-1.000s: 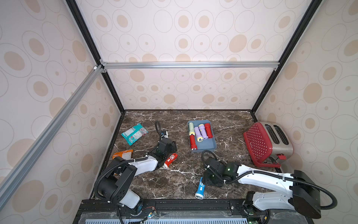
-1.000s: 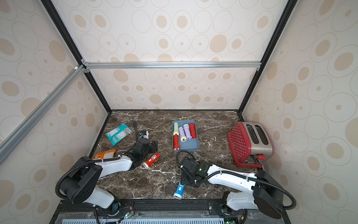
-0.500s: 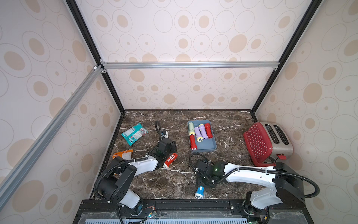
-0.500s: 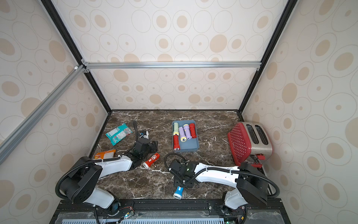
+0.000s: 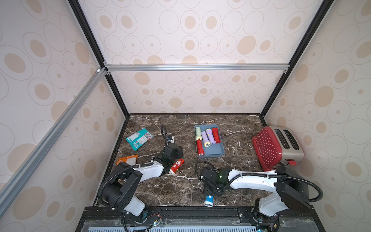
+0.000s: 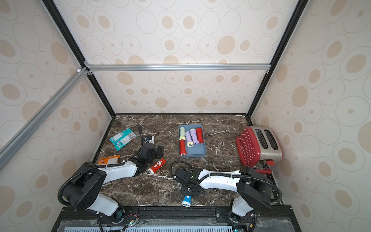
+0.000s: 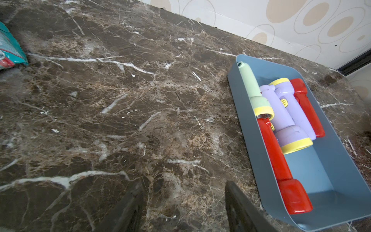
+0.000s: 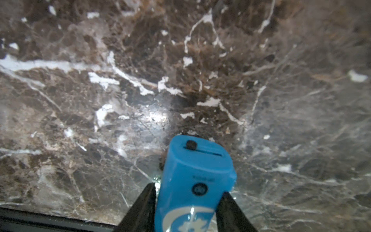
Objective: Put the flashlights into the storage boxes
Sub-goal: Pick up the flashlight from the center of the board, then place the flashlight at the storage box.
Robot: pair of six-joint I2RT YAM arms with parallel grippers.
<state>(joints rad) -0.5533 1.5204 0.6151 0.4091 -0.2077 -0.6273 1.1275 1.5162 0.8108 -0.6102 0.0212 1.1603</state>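
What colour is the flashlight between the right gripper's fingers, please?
The flashlight is bright blue with a white logo; the right wrist view shows it best.

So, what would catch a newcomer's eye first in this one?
The red dotted toaster at the right edge of the table stands out most. Next comes the blue-grey tray near the middle back, holding five bright flashlights. A blue flashlight is near the front edge, clamped between the jaws of the right arm.

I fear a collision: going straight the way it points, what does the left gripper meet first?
For the left gripper the bare table top comes first, well before the back wall; the storage box lies beside, perhaps narrowly.
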